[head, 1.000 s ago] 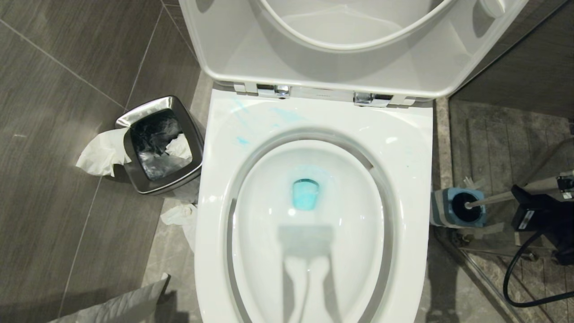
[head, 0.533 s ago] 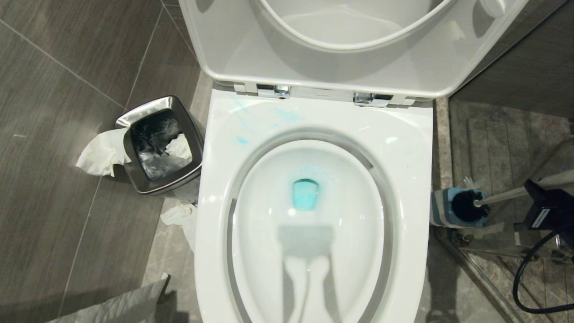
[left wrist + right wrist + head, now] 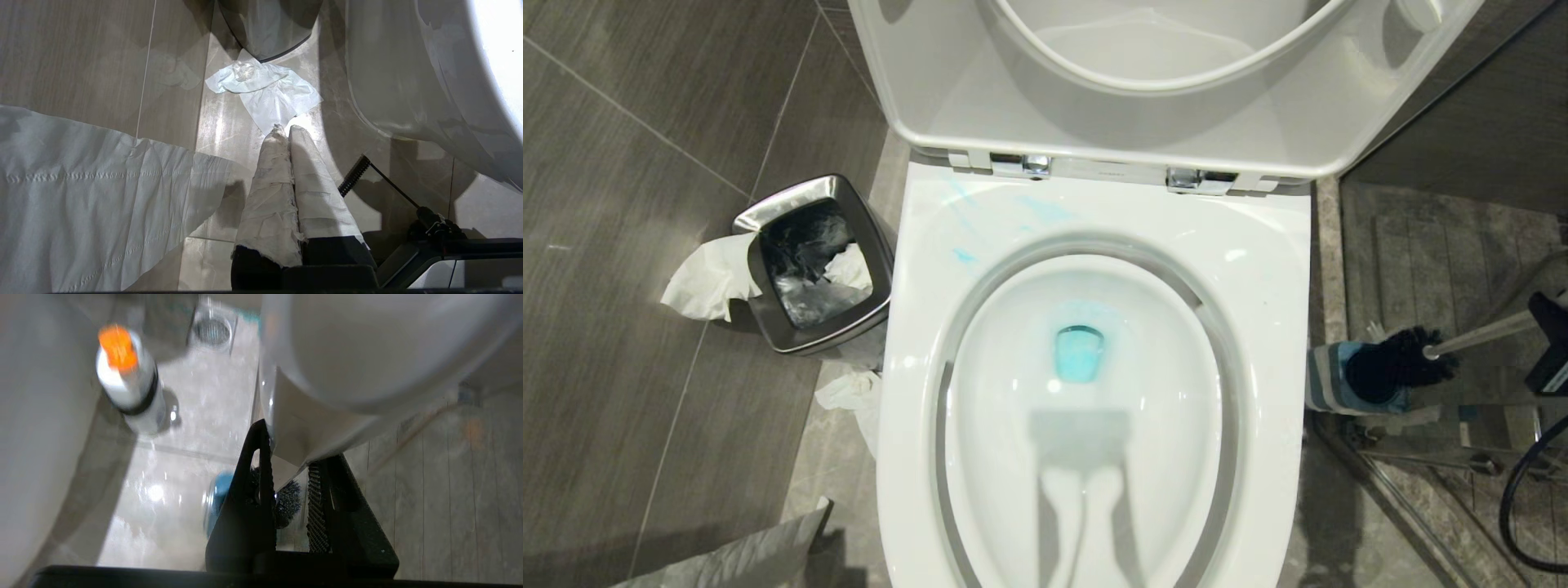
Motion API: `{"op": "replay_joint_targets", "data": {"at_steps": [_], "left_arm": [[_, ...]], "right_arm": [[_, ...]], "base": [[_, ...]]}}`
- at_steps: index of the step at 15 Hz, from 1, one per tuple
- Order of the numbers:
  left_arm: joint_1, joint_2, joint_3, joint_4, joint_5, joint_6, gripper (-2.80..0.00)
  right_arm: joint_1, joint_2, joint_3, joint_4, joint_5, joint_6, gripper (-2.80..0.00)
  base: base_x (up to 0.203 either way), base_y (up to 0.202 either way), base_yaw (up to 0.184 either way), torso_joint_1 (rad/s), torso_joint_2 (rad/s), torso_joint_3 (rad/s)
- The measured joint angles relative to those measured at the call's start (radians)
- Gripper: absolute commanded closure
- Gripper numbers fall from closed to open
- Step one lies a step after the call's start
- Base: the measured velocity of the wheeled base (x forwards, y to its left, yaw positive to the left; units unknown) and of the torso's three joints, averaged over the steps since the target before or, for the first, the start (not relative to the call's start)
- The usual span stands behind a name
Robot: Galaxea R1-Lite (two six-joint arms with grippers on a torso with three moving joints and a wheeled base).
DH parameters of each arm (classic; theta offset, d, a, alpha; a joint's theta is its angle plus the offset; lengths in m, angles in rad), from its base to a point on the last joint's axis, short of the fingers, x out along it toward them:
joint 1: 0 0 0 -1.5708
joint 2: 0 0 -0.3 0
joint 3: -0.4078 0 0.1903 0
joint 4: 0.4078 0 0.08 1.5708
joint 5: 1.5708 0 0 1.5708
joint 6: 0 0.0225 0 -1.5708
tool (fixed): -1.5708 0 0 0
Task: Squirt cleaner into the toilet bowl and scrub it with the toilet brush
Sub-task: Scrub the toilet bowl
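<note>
The white toilet bowl (image 3: 1258, 269) fills the middle of the head view, with turquoise cleaner (image 3: 1079, 354) pooled in its water and faint blue smears on the back rim. To its right stands the grey, blue-topped holder (image 3: 1327, 380). The toilet brush (image 3: 1478, 333) slants up from it, its black bristle head (image 3: 1401, 366) lifted just above the holder's mouth. My right gripper (image 3: 292, 443), at the head view's right edge (image 3: 1553, 343), is shut on the brush's white handle (image 3: 367, 347). My left gripper (image 3: 286, 130) hangs low beside the toilet, shut and empty, its fingers wrapped in white.
A square steel waste bin (image 3: 813, 253) with tissue hanging out stands left of the toilet. A crumpled tissue (image 3: 849, 392) lies on the floor below it. The lid and seat (image 3: 1160, 122) are raised. An orange-capped bottle (image 3: 122, 379) and a floor drain (image 3: 212, 330) sit near the holder.
My right gripper has drawn away toward the right edge with the handle. The brush head has risen out of the holder, so its bristles now show. The left arm has kept still.
</note>
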Motion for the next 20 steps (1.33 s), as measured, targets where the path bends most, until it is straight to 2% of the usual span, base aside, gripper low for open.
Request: {"op": "replay_joint_targets", "data": {"at_steps": [2,6,8,13,15,17,19,20], "left_arm": [[0.000,0.000,0.000,0.000,0.000,0.000,0.00],[0.000,0.000,0.000,0.000,0.000,0.000,0.00],[0.000,0.000,0.000,0.000,0.000,0.000,0.00],[0.000,0.000,0.000,0.000,0.000,0.000,0.00],[0.000,0.000,0.000,0.000,0.000,0.000,0.00],[0.000,0.000,0.000,0.000,0.000,0.000,0.00],[0.000,0.000,0.000,0.000,0.000,0.000,0.00],[0.000,0.000,0.000,0.000,0.000,0.000,0.00]], "right_arm": [[0.001,-0.089,-0.114,0.178,0.005,0.002,0.00],[0.006,-0.258,-0.370,0.621,0.025,0.005,0.00],[0.013,-0.312,-0.472,0.809,0.031,0.029,0.00],[0.070,-0.353,-0.726,1.129,0.036,0.118,0.00],[0.122,-0.354,-0.844,1.253,0.024,0.130,0.00],[0.207,-0.344,-0.930,1.342,-0.028,0.128,0.00],[0.334,-0.324,-0.982,1.359,-0.135,0.117,0.00],[0.422,-0.311,-1.001,1.361,-0.208,0.103,0.00]], "base": [[0.000,0.000,0.000,0.000,0.00,0.000],[0.000,0.000,0.000,0.000,0.00,0.000],[0.000,0.000,0.000,0.000,0.00,0.000],[0.000,0.000,0.000,0.000,0.00,0.000],[0.000,0.000,0.000,0.000,0.00,0.000],[0.000,0.000,0.000,0.000,0.00,0.000],[0.000,0.000,0.000,0.000,0.00,0.000],[0.000,0.000,0.000,0.000,0.00,0.000]]}}
